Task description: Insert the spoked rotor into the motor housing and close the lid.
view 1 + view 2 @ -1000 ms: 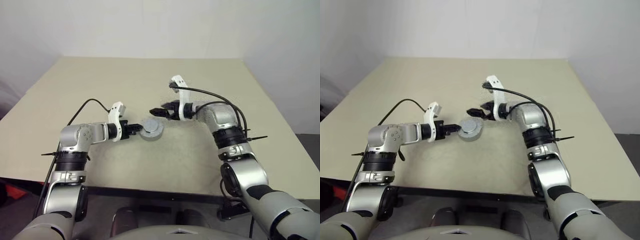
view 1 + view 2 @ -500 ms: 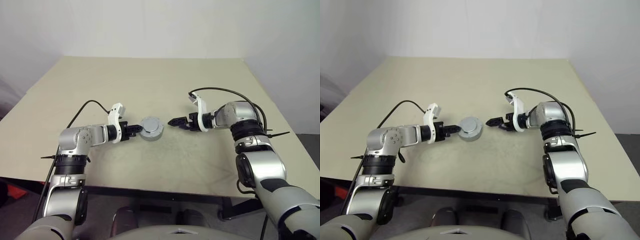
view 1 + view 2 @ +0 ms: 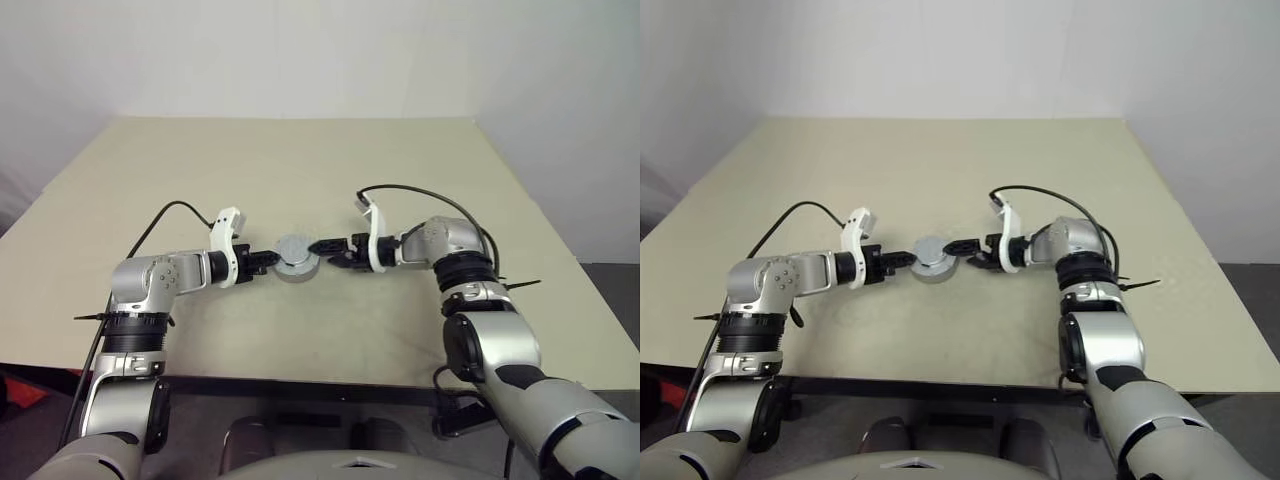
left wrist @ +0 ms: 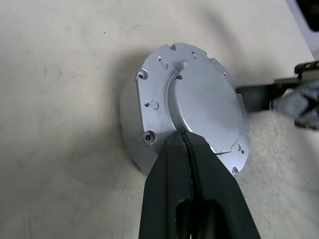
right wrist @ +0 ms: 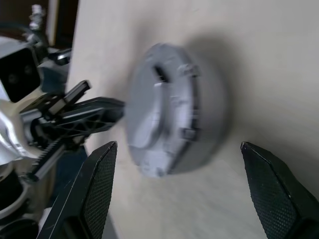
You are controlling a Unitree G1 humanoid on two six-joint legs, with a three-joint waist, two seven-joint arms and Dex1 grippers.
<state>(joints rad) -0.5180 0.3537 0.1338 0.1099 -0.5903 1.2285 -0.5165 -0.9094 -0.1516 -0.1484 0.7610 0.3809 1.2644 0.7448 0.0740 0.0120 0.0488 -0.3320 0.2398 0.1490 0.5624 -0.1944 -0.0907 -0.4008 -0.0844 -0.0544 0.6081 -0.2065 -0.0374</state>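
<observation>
The motor housing stands at the middle of the table, a squat silver-grey cup. The lid lies on top of it, grey with small holes and notches round its edge. The spoked rotor is hidden. My left gripper is shut, its tips resting on the lid's near edge from the housing's left side. My right gripper is open at the housing's right side, its fingers spread narrower than the housing and not touching it.
The beige table stretches far behind the housing to a white wall. Black cables loop off both wrists. The table's front edge runs close below the arms.
My right gripper swung out to the right, rolled, then came down and back left to the housing's side. The left gripper stays shut on the lid's edge.
</observation>
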